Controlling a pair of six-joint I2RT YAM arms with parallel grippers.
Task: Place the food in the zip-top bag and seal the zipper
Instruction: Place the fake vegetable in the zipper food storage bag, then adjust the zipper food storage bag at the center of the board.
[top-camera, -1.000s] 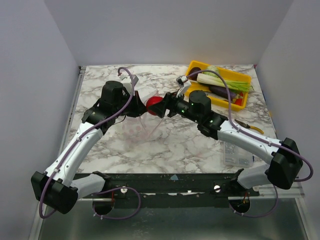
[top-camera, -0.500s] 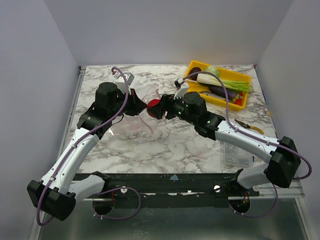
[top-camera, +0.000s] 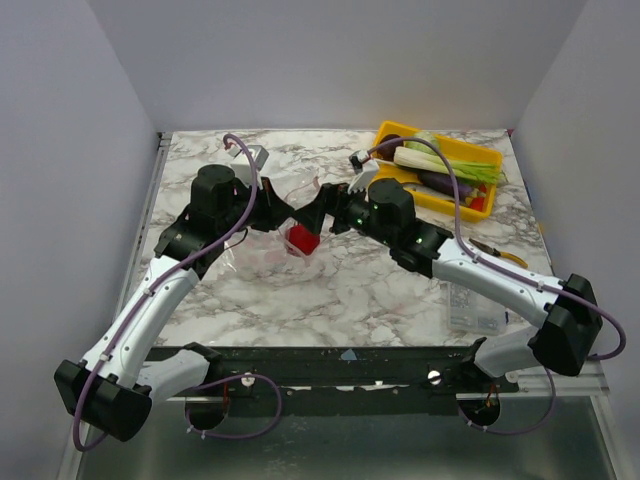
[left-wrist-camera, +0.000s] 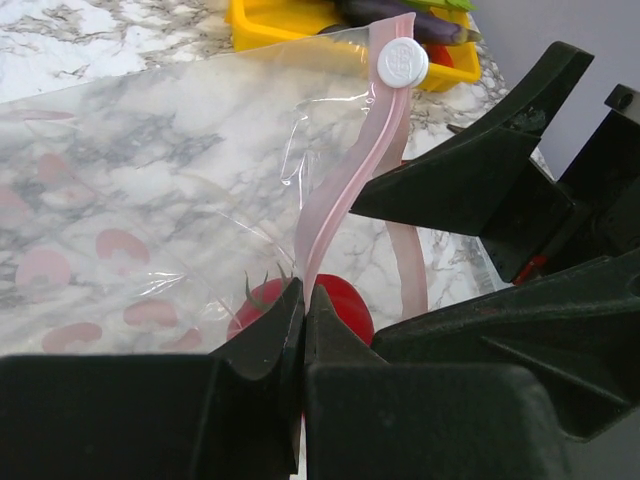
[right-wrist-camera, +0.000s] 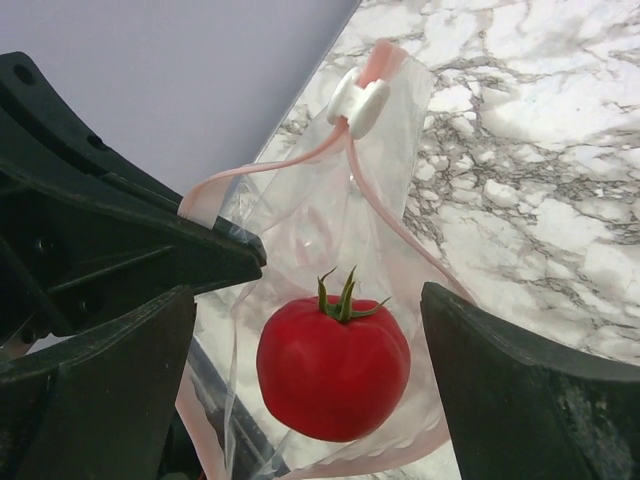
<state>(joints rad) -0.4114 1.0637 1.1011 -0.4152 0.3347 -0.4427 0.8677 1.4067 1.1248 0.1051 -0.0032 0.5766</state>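
Note:
The clear zip-top bag (top-camera: 262, 256) lies left of centre with its mouth held up. My left gripper (top-camera: 272, 206) is shut on the bag's pink zipper strip (left-wrist-camera: 345, 190), just below the white slider (left-wrist-camera: 402, 63). The red tomato (top-camera: 300, 240) sits inside the bag, seen through the plastic (right-wrist-camera: 333, 365). My right gripper (top-camera: 322, 208) is open and empty just above the bag's mouth, one finger on either side of the tomato (right-wrist-camera: 305, 300). The leek (top-camera: 445, 160) and a dark purple vegetable (top-camera: 440, 183) lie in the yellow tray (top-camera: 388, 131).
A rigid clear compartment box (top-camera: 470, 305) stands at the right near edge. A yellow-handled tool (top-camera: 497, 253) lies right of my right arm. The yellow tray is at the back right.
My right gripper, which held the tomato at the bag's mouth, has opened. The tomato has dropped down into the bag. My left gripper still holds the strip.

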